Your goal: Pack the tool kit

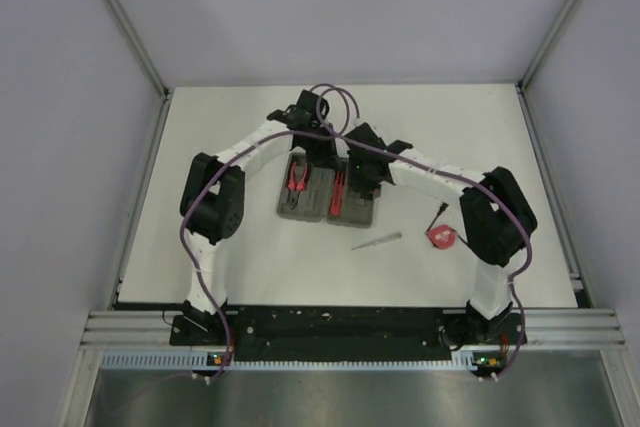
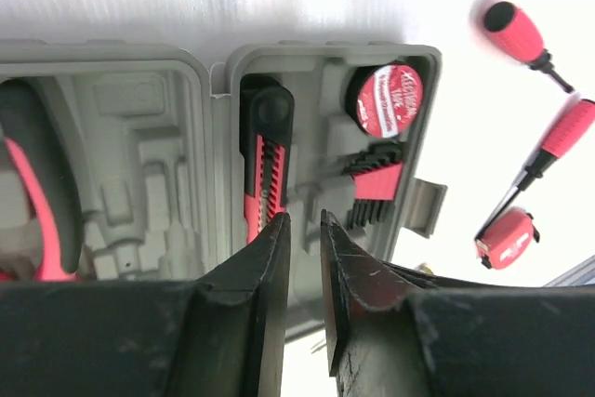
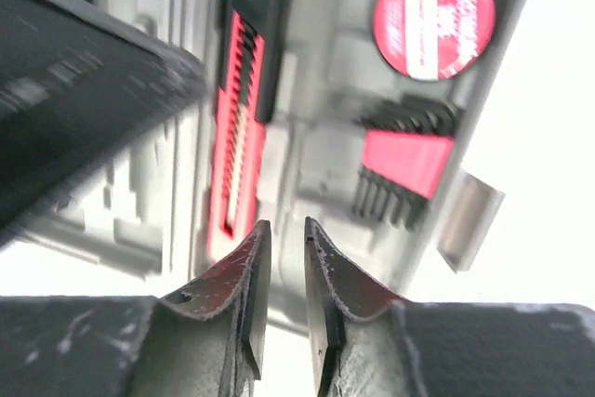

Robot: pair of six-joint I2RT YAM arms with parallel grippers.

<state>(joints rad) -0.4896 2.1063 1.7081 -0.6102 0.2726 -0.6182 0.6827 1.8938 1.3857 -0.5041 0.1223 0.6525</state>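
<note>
The grey tool case (image 1: 308, 209) lies open in the middle of the table. Red-and-black pliers (image 1: 297, 179) sit in its left half, also in the left wrist view (image 2: 37, 197). The red-and-black knife (image 2: 263, 174) sits in the right half (image 2: 321, 109), with a round red disc (image 2: 386, 99) and a red hex-key holder (image 2: 375, 183). My left gripper (image 2: 302, 216) hovers over the right half beside the knife, jaws almost together and empty. My right gripper (image 3: 284, 222) hovers over the same half (image 3: 325, 137) by the knife (image 3: 240, 127), jaws almost together and empty.
Two red-handled screwdrivers (image 2: 521, 34) (image 2: 558, 137) and a red tape measure (image 2: 507, 237) lie on the table right of the case. The top view shows a thin screwdriver (image 1: 377, 241) and the tape measure (image 1: 441, 236) in front of the right arm. Both wrists crowd over the case.
</note>
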